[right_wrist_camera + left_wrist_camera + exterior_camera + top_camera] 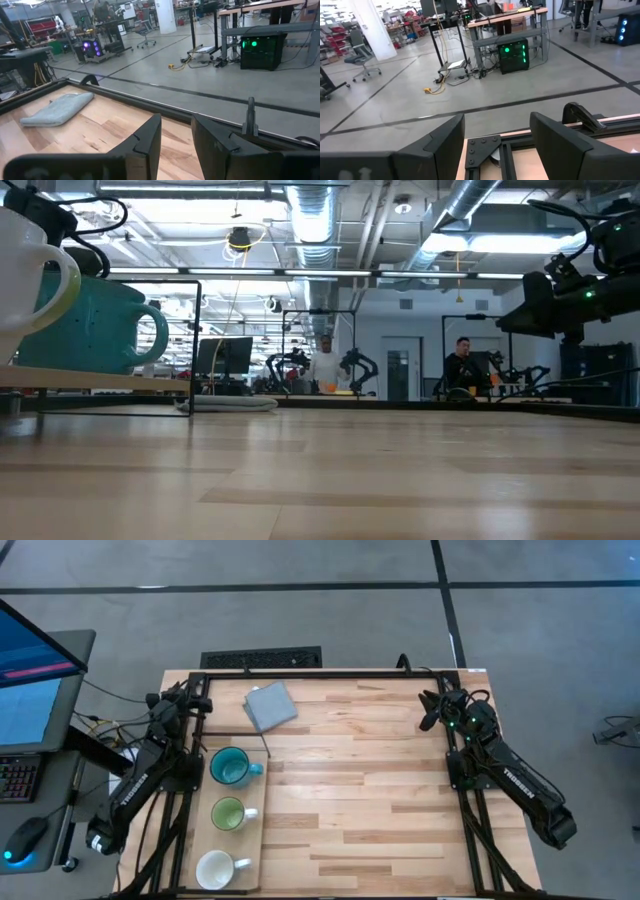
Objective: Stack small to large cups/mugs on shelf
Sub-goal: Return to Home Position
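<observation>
The three mugs stand on the shelf (252, 840), which lies on the left side of the table (380, 800), just beside the left arm. They make one row by size. The white mug (214, 870) is at one end, the green mug (227, 813) is in the middle, and the teal mug (230, 767), the largest, is at the end nearest the grey pad (270, 706). They are side by side with small gaps, not one inside another.

I judge the placing is finished: no mug is left on the bare table and no gripper carries anything. What remains seems only for the arms to come to rest.

The long axis of the shelf runs along the left edge of the table, about parallel with the left arm. All mugs are upright with the mouth up. Their handles point across this axis, toward the middle of the table.

The left gripper (497, 117) is at the far left corner, beyond the teal mug, with fingers wide apart and nothing between them. The right gripper (176, 118) is at the far right side, well apart from the shelf, with only a narrow gap between its fingers, also empty.
</observation>
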Robot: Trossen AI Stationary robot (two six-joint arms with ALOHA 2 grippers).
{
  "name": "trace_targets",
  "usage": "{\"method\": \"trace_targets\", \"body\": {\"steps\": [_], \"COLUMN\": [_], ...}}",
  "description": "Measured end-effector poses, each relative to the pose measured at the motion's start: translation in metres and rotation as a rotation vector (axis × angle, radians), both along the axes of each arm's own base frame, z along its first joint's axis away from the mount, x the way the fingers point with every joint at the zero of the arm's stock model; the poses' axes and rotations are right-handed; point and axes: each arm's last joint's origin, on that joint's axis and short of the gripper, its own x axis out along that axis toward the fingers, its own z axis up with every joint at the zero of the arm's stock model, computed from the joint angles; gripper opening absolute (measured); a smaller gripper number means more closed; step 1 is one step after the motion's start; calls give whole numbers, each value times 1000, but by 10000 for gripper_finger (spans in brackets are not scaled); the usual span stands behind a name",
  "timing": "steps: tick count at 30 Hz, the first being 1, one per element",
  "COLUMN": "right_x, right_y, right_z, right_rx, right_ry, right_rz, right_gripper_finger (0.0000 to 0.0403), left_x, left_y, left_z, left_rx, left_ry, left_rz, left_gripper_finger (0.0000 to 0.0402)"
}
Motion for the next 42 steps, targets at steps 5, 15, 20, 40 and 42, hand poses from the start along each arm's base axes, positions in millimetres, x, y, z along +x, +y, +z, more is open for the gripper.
{"method": "trace_targets", "body": {"steps": [5, 15, 20, 40, 42], "right_x": [0, -1, -3, -5, -5], "right_y": [0, 2, 6, 9, 9], "right_z": [0, 22, 25, 15, 15], "right_rx": [3, -240, -264, -162, -159], "right_ry": [-8, -81, -105, -43, -41], "right_rz": [-2, 2, 3, 28, 25], "right_gripper_finger": [131, 131, 131, 131, 131], "left_x": [0, 0, 0, -2, -2], "left_y": [0, 1, -1, -8, -9], "left_z": [0, 3, 13, 10, 7], "left_rx": [0, 43, 119, 68, 29], "left_ry": [-23, -20, -37, -15, -4], "left_rz": [3, 0, -23, -37, -47], "left_gripper_finger": [217, 217, 217, 217, 217]}}
